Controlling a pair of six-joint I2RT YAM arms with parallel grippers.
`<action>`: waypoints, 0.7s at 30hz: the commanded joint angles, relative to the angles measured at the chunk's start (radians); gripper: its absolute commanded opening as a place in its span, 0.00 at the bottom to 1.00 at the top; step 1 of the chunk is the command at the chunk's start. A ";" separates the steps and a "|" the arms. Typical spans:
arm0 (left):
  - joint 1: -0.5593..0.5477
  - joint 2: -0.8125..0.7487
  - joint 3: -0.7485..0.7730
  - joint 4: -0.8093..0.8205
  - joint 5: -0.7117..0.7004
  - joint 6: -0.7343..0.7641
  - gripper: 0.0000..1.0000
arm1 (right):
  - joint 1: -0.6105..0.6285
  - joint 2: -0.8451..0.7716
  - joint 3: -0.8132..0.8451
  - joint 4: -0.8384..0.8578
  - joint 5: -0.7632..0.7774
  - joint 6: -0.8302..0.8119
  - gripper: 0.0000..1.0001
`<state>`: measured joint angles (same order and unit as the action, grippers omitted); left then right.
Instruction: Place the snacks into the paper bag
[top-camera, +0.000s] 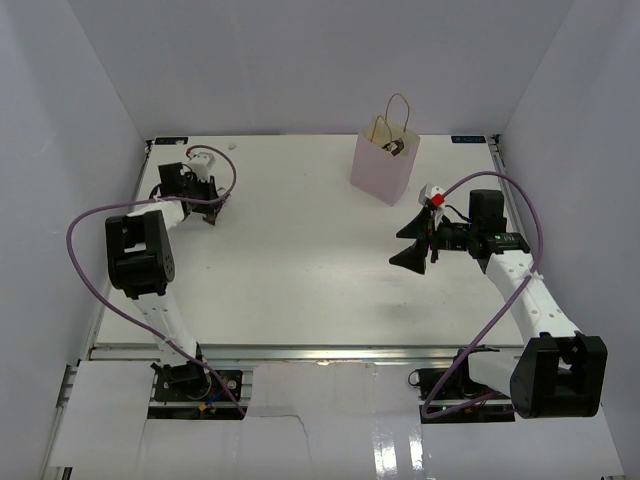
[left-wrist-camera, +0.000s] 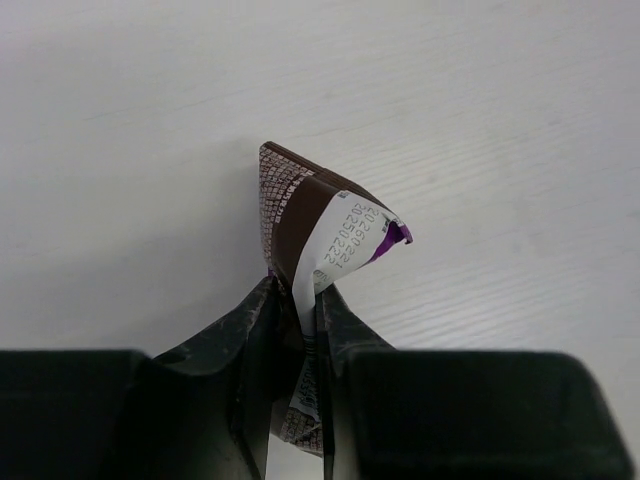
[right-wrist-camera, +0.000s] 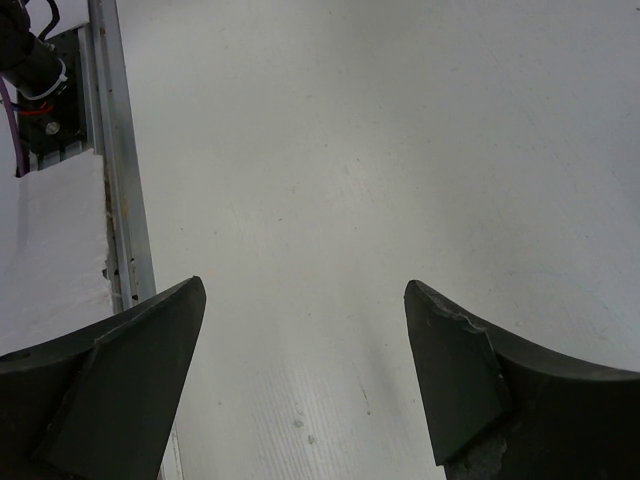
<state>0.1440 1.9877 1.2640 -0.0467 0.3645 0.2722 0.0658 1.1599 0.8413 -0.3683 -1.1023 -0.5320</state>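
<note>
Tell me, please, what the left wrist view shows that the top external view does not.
Only the left wrist view clearly shows the dark brown wrapped bar with its white end, pinched between the fingers of the left gripper. Only the top external view shows the upright pale pink paper bag with tan cord handles, and the right gripper, open over the white table. Both show the left gripper and that table.

The dark brown bar (left-wrist-camera: 290, 215) has a white, purple-tipped end; the paper bag (top-camera: 378, 168) is pale pink.
</note>
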 joint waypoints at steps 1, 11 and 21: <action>-0.017 -0.105 -0.021 0.098 0.315 -0.269 0.20 | -0.004 -0.008 0.025 -0.006 -0.001 -0.017 0.86; -0.360 -0.136 -0.057 0.365 0.720 -0.746 0.23 | -0.029 -0.003 -0.008 0.087 -0.091 0.105 0.85; -0.656 -0.107 -0.120 0.459 0.886 -0.817 0.25 | 0.026 -0.051 0.036 -0.638 -0.159 -1.352 0.90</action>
<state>-0.5018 1.9381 1.1763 0.3714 1.1477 -0.5327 0.0837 1.1450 0.8513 -0.8242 -1.2858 -1.4014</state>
